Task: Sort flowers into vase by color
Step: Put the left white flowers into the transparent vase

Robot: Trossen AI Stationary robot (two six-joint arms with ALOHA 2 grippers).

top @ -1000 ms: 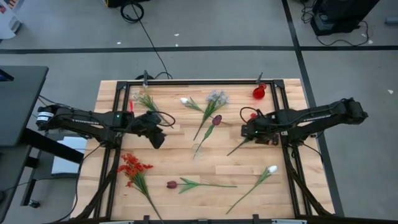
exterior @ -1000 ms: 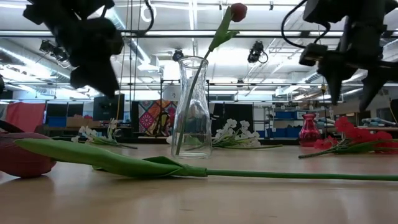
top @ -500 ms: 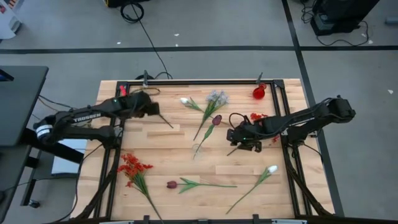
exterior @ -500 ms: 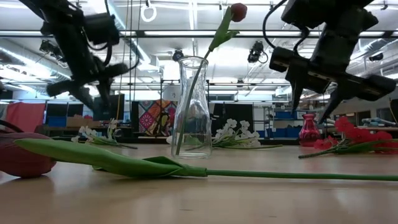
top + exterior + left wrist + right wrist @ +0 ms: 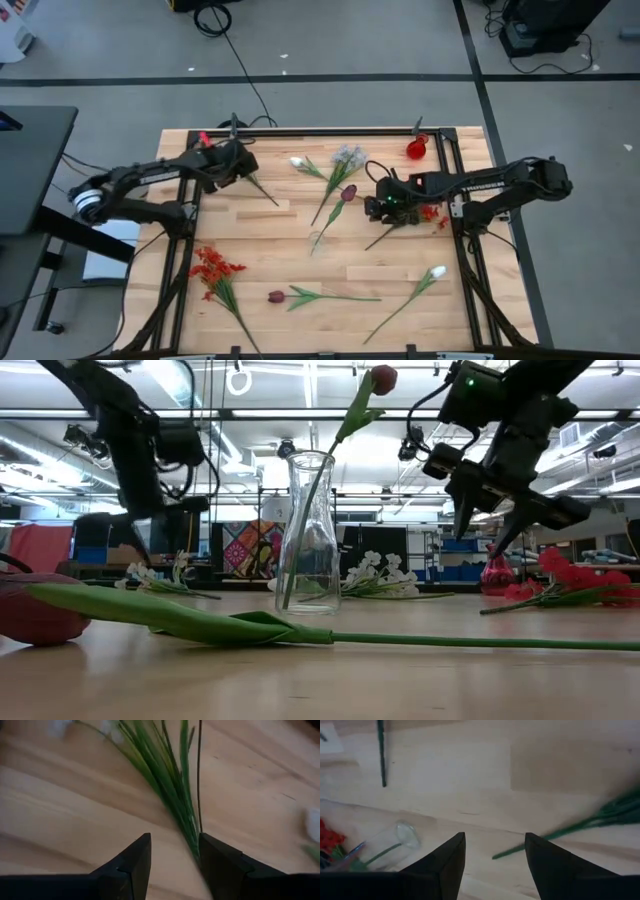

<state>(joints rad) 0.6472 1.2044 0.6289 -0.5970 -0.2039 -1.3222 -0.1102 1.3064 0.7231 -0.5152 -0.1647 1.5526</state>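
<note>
1. Hovering with the left gripper (image 5: 240, 166) over the white spray (image 5: 231, 158) at the table's (image 5: 420, 300) far left, jaws apart and holding nothing; green stems (image 5: 167, 795) seen in the wrist view just ahead of the fingers, nearer one finger than centred.
2. Hanging with the right gripper (image 5: 376, 208) low over the thin stem (image 5: 560, 833) of the red cluster (image 5: 430, 212) on the right side, jaws likewise apart and empty.
3. Judging the step as a double pick-up approach, with only a maroon tulip (image 5: 348, 192) standing in the glass vase (image 5: 320, 238) at mid-table and everything else lying flat: white buds (image 5: 297, 161), a lavender spray (image 5: 350, 156), a second red cluster (image 5: 210, 268), another tulip (image 5: 277, 296).
4. Shift the left wrist sideways to bring the stem bundle between both fingers before lowering; close on stem, not leaves.
5. Straddle the red stem squarely, pads across it, and descend gently onto the wood to avoid skidding a wire-thin stem.
6. Mind the black frame rail (image 5: 320, 131) just beyond the white spray, and the small red vase (image 5: 416, 149) in the far right corner.
7. Lift high before swinging inward: the glass vase is narrow-mouthed, likely tippy, and sits near the right gripper; bare wood between the arms leaves fair room.
</note>
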